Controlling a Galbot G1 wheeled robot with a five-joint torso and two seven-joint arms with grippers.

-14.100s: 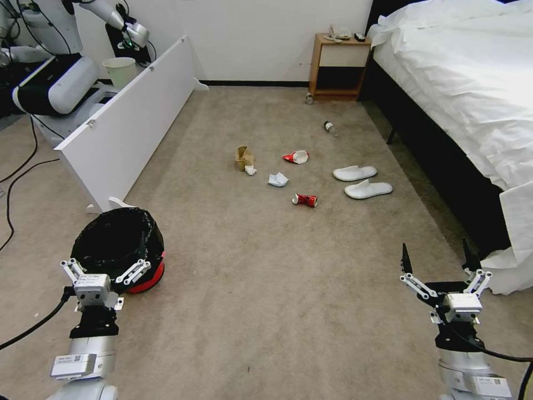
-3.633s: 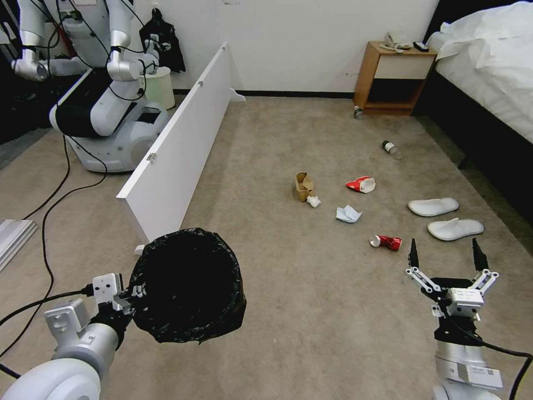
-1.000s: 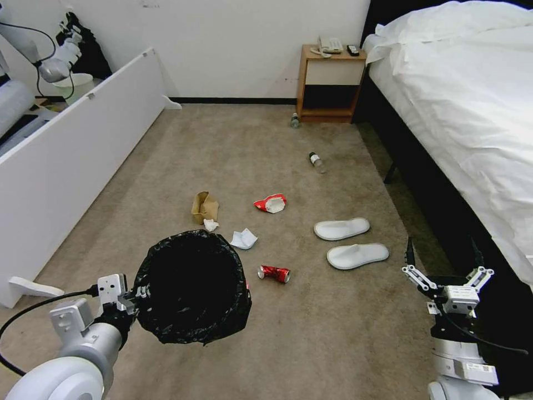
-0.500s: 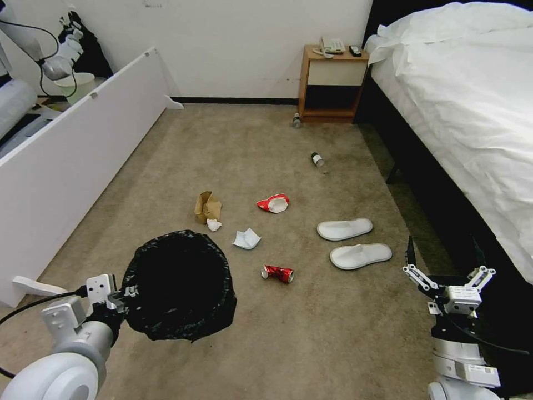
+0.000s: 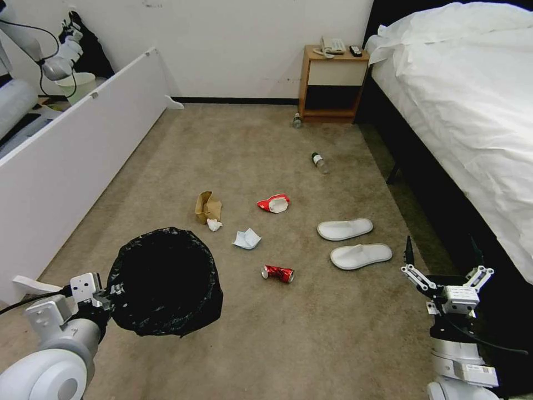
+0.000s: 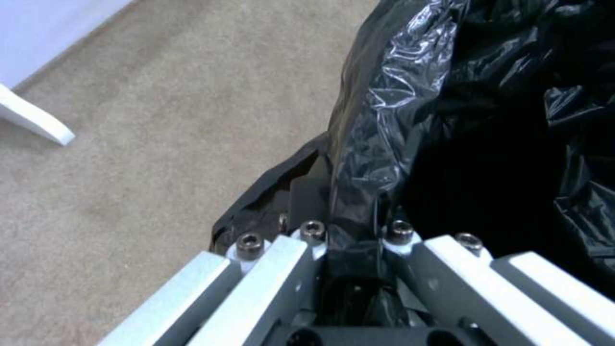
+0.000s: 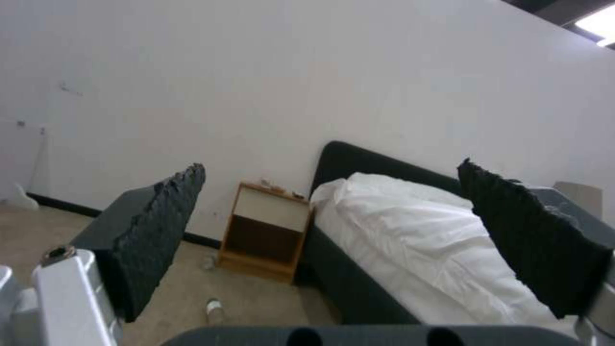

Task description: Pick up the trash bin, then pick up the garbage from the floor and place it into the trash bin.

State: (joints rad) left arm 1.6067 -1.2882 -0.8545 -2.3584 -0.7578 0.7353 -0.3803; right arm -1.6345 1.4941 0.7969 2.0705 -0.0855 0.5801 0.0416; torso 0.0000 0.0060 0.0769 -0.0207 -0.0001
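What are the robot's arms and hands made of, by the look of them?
Both arms are smooth white-grey tubes with black joints and a black cable each. The right gripper has a white boxy body, silver linkage bars and two black ridged jaws. The left gripper shows the same white box, pale bars and small hex screws.

Even, bright indoor lighting. Bed (image 5: 472, 100) sheets are overexposed near white. A ceiling light (image 7: 599, 26) flares at one corner. Bin (image 6: 461, 120) liner shows specular glare. Wrist views are soft, near parts blurred.
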